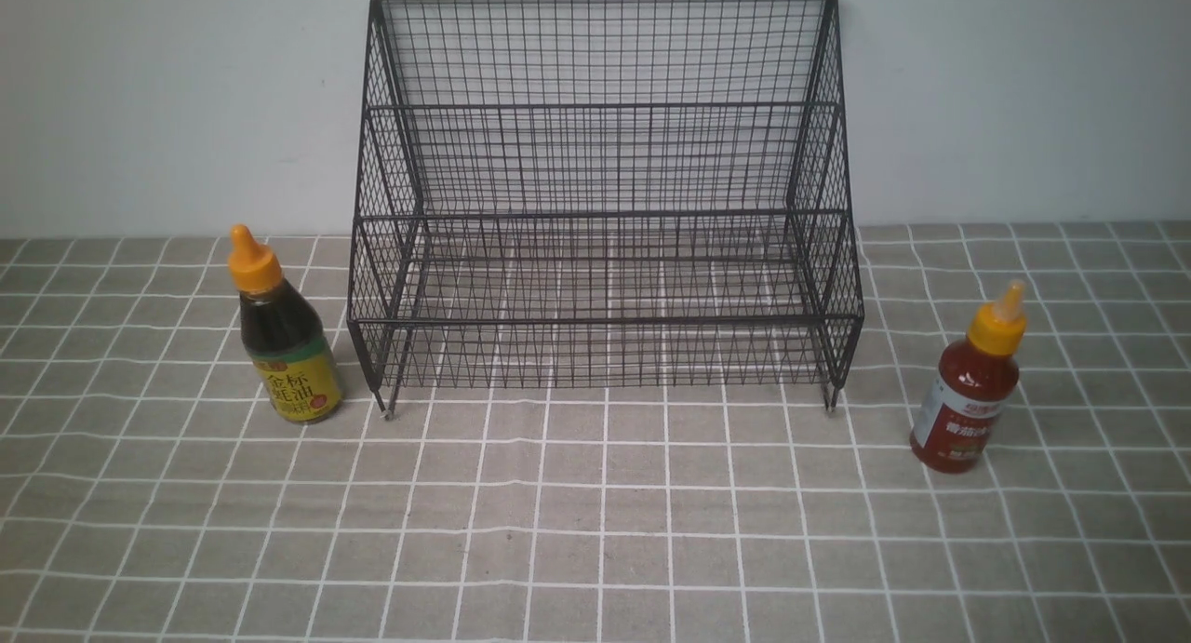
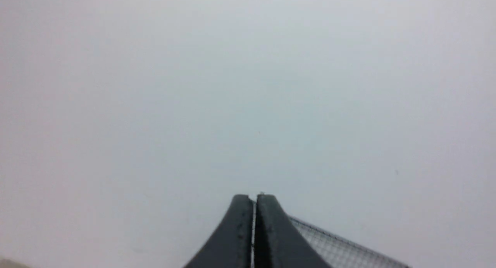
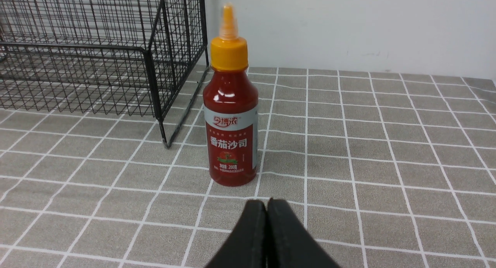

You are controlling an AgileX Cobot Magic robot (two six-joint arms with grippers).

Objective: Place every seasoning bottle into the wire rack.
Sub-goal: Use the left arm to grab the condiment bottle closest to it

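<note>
Wire rack, tiers bare, backed against wall; dark-sauce bottle upright beside its left foot, ketchup bottle upright off its right, seemingly one per arm; left gripper and right gripper pinched closed, holding nothing.

Black wire rack; glossy plastic bottles

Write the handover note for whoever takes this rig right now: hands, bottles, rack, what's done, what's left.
Left hand: shut, empty, pointing at the wall.
Right hand: shut, empty, facing the red sauce bottle, not touching it.
Dark sauce bottle: upright on the cloth, left of the wire rack. Red one: upright, right of it.
Done: nothing; rack holds no bottle.
Left: both bottles into the rack.
</note>
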